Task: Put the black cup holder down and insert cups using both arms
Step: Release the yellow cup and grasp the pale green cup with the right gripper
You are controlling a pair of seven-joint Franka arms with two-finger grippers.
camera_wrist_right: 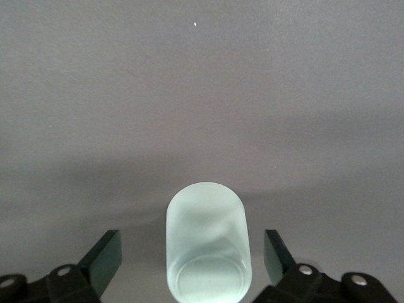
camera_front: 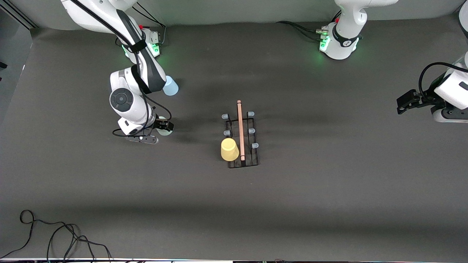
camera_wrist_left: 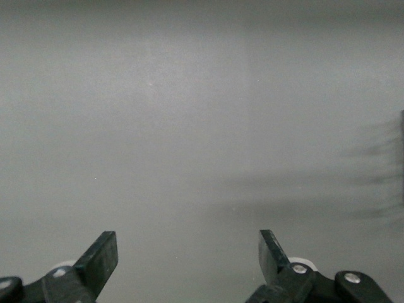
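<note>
Taking the black cup holder (camera_front: pixel 241 137) as landmark, it stands near the middle of the grey desk (camera_front: pixel 329 190), its light wooden rod handle (camera_front: pixel 240 129) running along its top and pale-tipped pegs (camera_front: pixel 251 114) sticking up on either side.

Toward the right arm's end of the desk from the holder, the right arm (camera_front: pixel 135 73) reaches down from its green-lit base. A light blue cup (camera_front: pixel 170 86) stands on the desk there, partly covered by the arm, farther from the front camera than the holder. The right pincer (camera_front: pixel 162 126) is low over the desk, well apart from the holder. Its jaws are spread wide on either side of the pale grey-green cup (camera_wrist_right: pixel 208 243), which stands upside down between the fingers (camera_wrist_right: pixel 104 255); the right wrist view shows a gap on each side, so the cup is not gripped.

The yellow cup (camera_front: pixel 229 149) sits upside down on the holder, on the peg at the corner nearest the front camera, on the right arm's side of the rod.

Toward the left arm's end, well apart from the holder, the left arm (camera_front: pixel 451 91) waits. The left pincer (camera_front: pixel 404 104) hangs over bare desk, spread open with nothing between its fingers (camera_wrist_left: pixel 101 259).
</note>
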